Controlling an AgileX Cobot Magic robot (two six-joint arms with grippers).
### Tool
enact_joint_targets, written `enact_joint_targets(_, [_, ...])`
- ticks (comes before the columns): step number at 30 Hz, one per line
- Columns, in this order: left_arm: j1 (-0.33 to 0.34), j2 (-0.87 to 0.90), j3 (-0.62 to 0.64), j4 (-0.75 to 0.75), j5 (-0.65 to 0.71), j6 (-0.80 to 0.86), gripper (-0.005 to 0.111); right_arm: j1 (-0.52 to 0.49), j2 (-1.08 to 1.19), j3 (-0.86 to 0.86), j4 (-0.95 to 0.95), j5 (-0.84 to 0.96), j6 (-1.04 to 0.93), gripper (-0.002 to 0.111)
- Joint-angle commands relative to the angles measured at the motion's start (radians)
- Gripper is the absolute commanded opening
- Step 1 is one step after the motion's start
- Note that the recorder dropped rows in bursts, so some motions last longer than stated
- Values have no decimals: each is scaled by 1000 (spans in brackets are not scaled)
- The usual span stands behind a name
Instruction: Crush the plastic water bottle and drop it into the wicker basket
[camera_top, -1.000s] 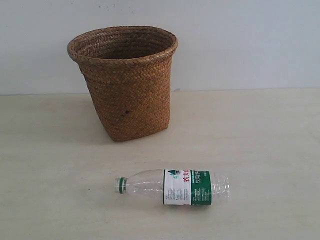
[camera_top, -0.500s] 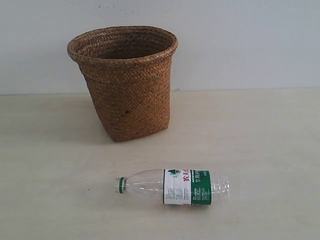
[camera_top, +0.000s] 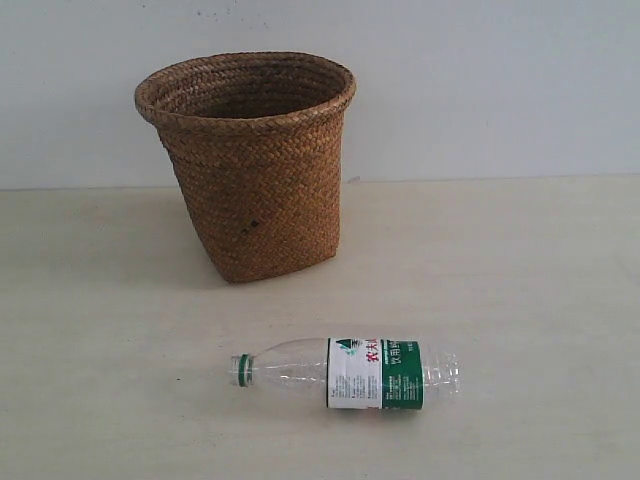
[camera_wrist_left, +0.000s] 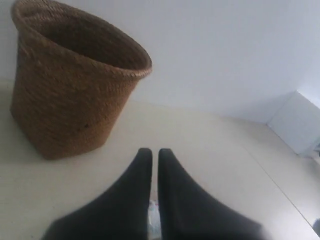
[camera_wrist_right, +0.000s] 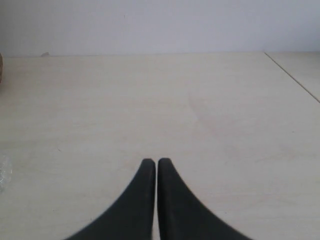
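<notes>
The plastic water bottle lies on its side on the table, green cap ring to the left, white-and-green label toward the right. Behind it stands the wicker basket, upright, also large in the left wrist view. Neither arm shows in the exterior view. My left gripper is shut with nothing held; a sliver of the bottle shows through the slit between its fingers, lying beneath them. My right gripper is shut and empty above bare table; the bottle's clear end peeks in at the frame's edge.
The pale wooden table meets a white wall behind the basket. A table edge or seam runs along one side in the right wrist view. A white block sits by the table's corner in the left wrist view.
</notes>
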Motion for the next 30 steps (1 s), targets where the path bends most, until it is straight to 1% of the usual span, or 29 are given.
enact_joint_targets(1, [0,5,-8,2,-143,-2,4,-5,-5,-1,-2,-2,-2,0])
enact_joint_targets(4, [0,5,-8,13,-143,30,4,-5,-5,-1,-2,-2,-2,0])
enact_joint_targets(8, [0,20,-10,20,-138,137,4,-5,-5,-1,-2,-2,-2,0])
enact_joint_targets(10, [0,47,-24,55,-128,150,4,-5,-5,-1,-2,-2,-2,0])
enact_joint_targets(13, [0,107,-77,162,-86,150,4,-5,-5,-1,-2,-2,-2,0])
enact_joint_targets(17, [0,181,-202,302,12,154,4,-5,-5,-1,-2,-2,-2,0])
enact_joint_targets(20, [0,236,-312,352,105,160,4,-5,-5,-1,-2,-2,-2,0])
enact_joint_targets(25, [0,372,-478,477,321,289,4,-5,-5,-1,-2,-2,-2,0])
enact_joint_targets(27, [0,440,-525,498,379,336,4,-5,-5,-1,-2,-2,-2,0])
enact_joint_targets(29, [0,515,-565,510,408,366,4,-5,-5,-1,-2,-2,-2,0])
enact_joint_targets(30, [0,554,-584,508,442,408,4,-5,-5,-1,-2,-2,-2,0])
